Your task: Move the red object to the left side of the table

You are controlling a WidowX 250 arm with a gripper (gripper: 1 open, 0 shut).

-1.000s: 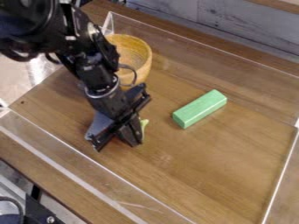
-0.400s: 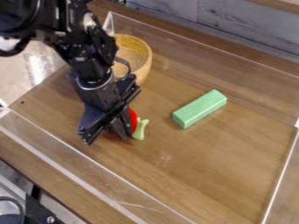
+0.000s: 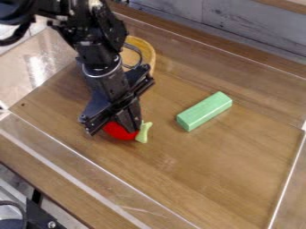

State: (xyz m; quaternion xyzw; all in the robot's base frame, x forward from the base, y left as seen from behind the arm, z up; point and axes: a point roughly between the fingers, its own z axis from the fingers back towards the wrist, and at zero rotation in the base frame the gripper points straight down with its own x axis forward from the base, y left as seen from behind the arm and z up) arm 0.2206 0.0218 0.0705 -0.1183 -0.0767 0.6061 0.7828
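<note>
The red object (image 3: 121,132) is a small rounded toy with a pale green stem piece (image 3: 143,134) sticking out to its right. It sits at the tips of my black gripper (image 3: 110,126), which points steeply down over the left-middle of the table (image 3: 216,170). The jaws are over the toy's upper part, so only its lower red half and the stem show. The toy rests on the wood.
A wooden bowl (image 3: 143,55) stands just behind the arm at the back left. A light green rectangular block (image 3: 203,111) lies to the right of the gripper. Low clear acrylic walls (image 3: 72,179) edge the tabletop.
The gripper has risen a little and rolled slightly. The red object, hidden under the fingers a second ago, now shows below them and is still on the wood.
</note>
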